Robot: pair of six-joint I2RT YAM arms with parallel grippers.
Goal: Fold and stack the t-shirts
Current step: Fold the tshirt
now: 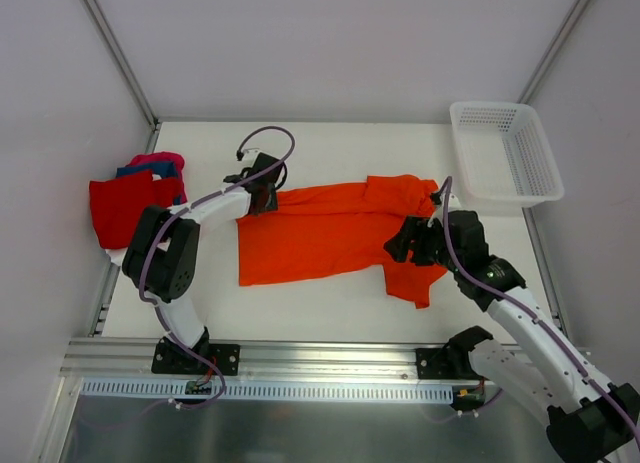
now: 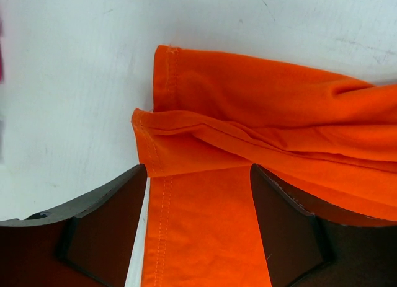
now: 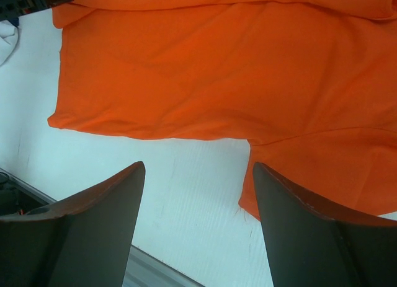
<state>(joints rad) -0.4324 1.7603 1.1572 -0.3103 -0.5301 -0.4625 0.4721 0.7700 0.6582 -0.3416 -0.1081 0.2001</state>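
Note:
A bright orange t-shirt (image 1: 320, 233) lies spread flat across the middle of the white table, with a fold along its far side. My left gripper (image 1: 262, 193) hovers open over the shirt's far left corner. In the left wrist view the stitched hem (image 2: 162, 231) runs between my left gripper's (image 2: 198, 175) spread fingers, and nothing is pinched. My right gripper (image 1: 405, 245) stands open over the shirt's right part. In the right wrist view bare table shows between my right gripper's (image 3: 198, 169) fingers, and the sleeve edge (image 3: 248, 203) lies beside the right finger. Red (image 1: 120, 208), blue (image 1: 138, 169) and magenta (image 1: 162, 160) t-shirts are piled at the far left.
A white mesh basket (image 1: 505, 153) stands empty at the back right corner. Grey walls close in the table on three sides. A metal rail (image 1: 300, 358) runs along the near edge by the arm bases.

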